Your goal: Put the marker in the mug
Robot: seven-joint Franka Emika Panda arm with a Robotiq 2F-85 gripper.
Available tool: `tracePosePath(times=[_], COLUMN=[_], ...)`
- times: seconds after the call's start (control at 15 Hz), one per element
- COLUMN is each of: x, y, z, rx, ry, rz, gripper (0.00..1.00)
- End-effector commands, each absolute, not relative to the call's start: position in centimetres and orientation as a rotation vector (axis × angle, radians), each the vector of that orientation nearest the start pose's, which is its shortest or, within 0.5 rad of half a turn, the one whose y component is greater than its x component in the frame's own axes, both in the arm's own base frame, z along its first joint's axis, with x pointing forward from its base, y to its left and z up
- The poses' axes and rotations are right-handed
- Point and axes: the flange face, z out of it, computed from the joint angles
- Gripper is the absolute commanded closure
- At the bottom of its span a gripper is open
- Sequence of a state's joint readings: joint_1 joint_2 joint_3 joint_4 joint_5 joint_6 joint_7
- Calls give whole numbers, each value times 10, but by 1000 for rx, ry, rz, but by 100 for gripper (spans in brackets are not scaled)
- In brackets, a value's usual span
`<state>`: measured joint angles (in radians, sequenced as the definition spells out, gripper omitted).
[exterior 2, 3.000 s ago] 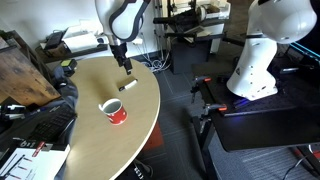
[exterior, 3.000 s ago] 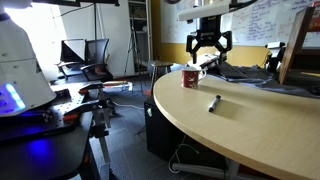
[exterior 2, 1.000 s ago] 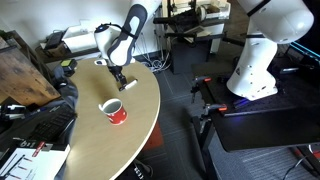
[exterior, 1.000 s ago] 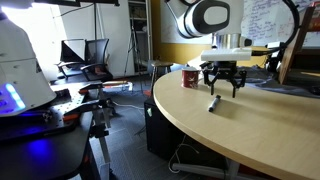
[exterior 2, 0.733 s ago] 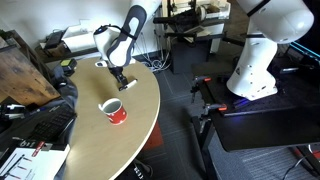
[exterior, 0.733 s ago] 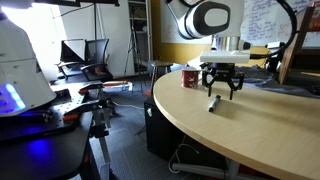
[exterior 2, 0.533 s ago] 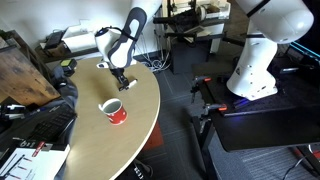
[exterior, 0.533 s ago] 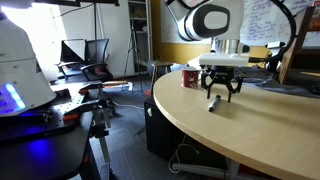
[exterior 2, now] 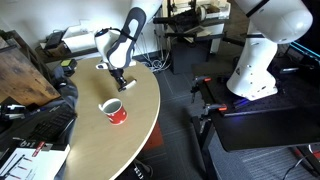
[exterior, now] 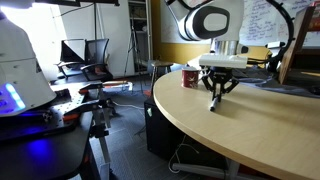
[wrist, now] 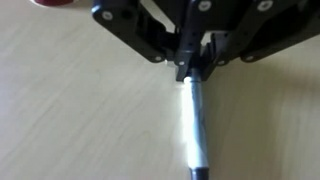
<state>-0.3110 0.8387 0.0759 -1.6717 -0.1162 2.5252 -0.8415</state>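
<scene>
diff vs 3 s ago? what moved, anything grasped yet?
The gripper came down from high above the table onto the marker. Its fingers stayed spread until half a second ago and have now closed on one end of the marker, as the wrist view shows. The marker lies where it lay, not lifted. The mug has not moved.
</scene>
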Motion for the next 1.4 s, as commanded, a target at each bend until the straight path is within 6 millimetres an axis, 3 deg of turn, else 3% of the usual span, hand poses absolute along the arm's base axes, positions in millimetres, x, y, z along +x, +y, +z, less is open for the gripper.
tracePosePath(times=[0.0,0.47,0.8,1.33], x=[655,640,630,613], y=[-161,-180,-149,-107], z=[135,190,210,234], rx=[-2805,-2472,-2172,-1587], ry=[-1104,-1250,-1426,-1712], rz=[-150,-580,-806,-951], gripper=[95,95,95,95])
